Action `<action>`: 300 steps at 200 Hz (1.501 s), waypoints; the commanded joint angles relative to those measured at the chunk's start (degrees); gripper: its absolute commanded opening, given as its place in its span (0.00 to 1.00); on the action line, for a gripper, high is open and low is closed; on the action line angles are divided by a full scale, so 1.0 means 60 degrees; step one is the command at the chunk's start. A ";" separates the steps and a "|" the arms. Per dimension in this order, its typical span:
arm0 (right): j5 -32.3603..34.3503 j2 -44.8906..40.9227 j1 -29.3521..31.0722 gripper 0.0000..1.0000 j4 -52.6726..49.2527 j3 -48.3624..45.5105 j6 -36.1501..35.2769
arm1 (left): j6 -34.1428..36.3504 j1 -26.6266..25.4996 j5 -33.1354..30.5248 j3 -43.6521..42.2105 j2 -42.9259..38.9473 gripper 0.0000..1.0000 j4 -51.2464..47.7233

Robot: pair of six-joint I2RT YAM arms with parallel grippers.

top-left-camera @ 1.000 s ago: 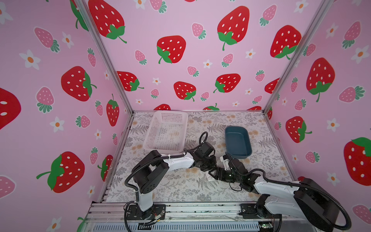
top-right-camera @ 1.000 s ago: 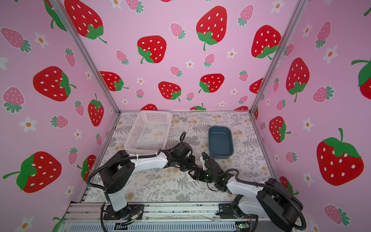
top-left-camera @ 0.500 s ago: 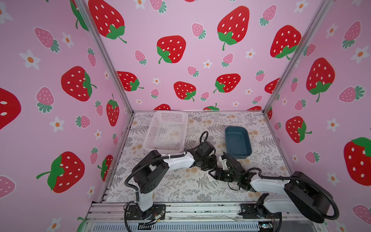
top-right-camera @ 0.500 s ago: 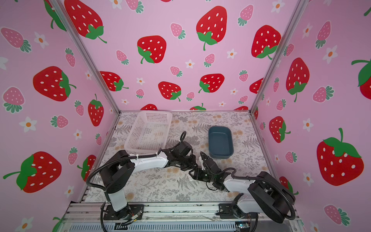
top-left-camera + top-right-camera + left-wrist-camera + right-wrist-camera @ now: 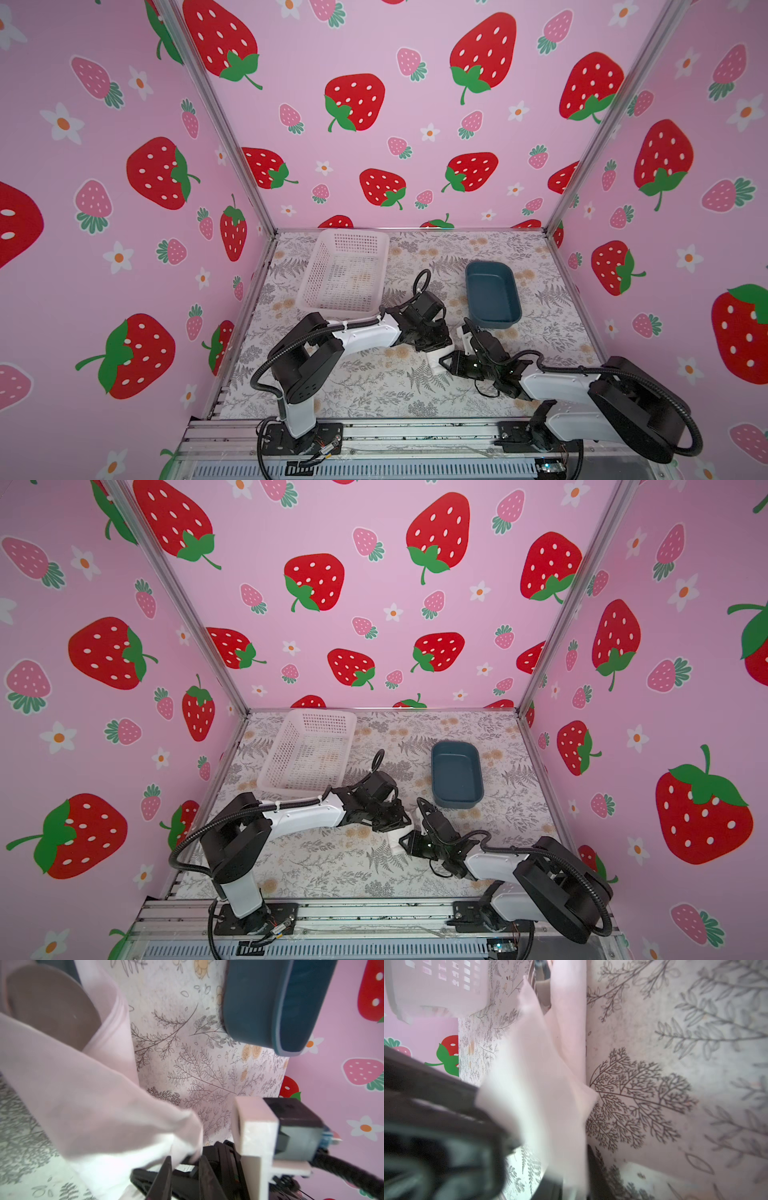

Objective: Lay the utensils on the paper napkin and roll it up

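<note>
Paper napkin [image 5: 434, 362], loosely rolled and creased, lies near the middle of the floral table [image 5: 365, 386], between the two grippers. In the left wrist view the right gripper [image 5: 185, 1164] pinches one tip of it between narrow black fingers. The left gripper [image 5: 430, 338] sits right over the other end; its jaws stand slightly open. A smooth brownish oval [image 5: 52, 1005] nestles in a fold, too blurred to name. Farther back stand a white perforated basket [image 5: 345, 305] on the left and a dark blue tub [image 5: 494, 322] on the right.
</note>
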 commanded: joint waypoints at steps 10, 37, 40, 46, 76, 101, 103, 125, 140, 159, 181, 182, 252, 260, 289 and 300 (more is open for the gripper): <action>0.0083 0.0036 -0.0033 0.15 0.0174 -0.0333 0.0334 | 0.0361 0.0186 -0.0648 0.0084 -0.0861 0.33 -0.0780; 0.0097 0.0060 -0.0031 0.13 0.0295 -0.0426 0.0536 | 0.0180 0.0508 -0.0717 -0.0497 -0.1102 0.33 -0.0661; 0.0099 0.0063 -0.0027 0.13 0.0291 -0.0429 0.0552 | 0.0165 0.0539 -0.0708 -0.0556 -0.1107 0.33 -0.0630; 0.0098 0.0078 -0.0027 0.12 0.0313 -0.0443 0.0599 | 0.0114 0.0572 -0.0658 -0.0674 -0.1102 0.33 -0.0536; 0.0068 0.0104 -0.0030 0.08 0.0433 -0.0559 0.0779 | -0.0047 0.0634 -0.0449 -0.0955 -0.0848 0.28 -0.0089; 0.0080 0.0070 -0.0031 0.08 0.0427 -0.0619 0.0809 | -0.0103 0.0623 -0.0214 -0.0941 -0.0462 0.23 0.0211; 0.0072 0.0069 -0.0026 0.08 0.0422 -0.0620 0.0809 | -0.0106 0.0623 -0.0195 -0.0930 -0.0424 0.22 0.0227; 0.0068 0.0055 -0.0036 0.08 0.0421 -0.0638 0.0824 | -0.0114 0.0606 -0.0095 -0.0875 -0.0125 0.19 0.0361; 0.0062 0.0051 -0.0035 0.08 0.0436 -0.0649 0.0811 | -0.0080 0.0586 -0.0056 -0.0828 0.0055 0.17 0.0380; 0.0055 0.0039 -0.0034 0.09 0.0434 -0.0622 0.0809 | -0.0082 0.0578 -0.0022 -0.0817 0.0284 0.16 0.0393; 0.0069 -0.0023 -0.0031 0.10 0.0445 -0.0575 0.0837 | -0.0098 0.0526 0.0026 -0.0795 0.0453 0.15 0.0463; 0.0062 -0.0016 -0.0028 0.10 0.0440 -0.0576 0.0838 | -0.0095 0.0530 0.0026 -0.0795 0.0463 0.15 0.0465; 0.0074 -0.0283 -0.0205 0.30 0.0305 -0.0347 0.0776 | -0.0068 0.0440 0.0090 -0.0707 0.0732 0.14 0.0480; 0.0057 -0.0287 -0.0302 0.33 0.0267 -0.0302 0.0717 | -0.0072 0.0425 0.0091 -0.0699 0.0750 0.14 0.0489; -0.0101 -0.0162 -0.0729 0.41 0.0267 -0.0247 0.0532 | -0.0071 0.0412 0.0099 -0.0696 0.0794 0.14 0.0496; -0.0170 -0.0035 -0.0864 0.42 0.0262 -0.0186 0.0419 | -0.0076 0.0396 0.0104 -0.0679 0.0804 0.13 0.0496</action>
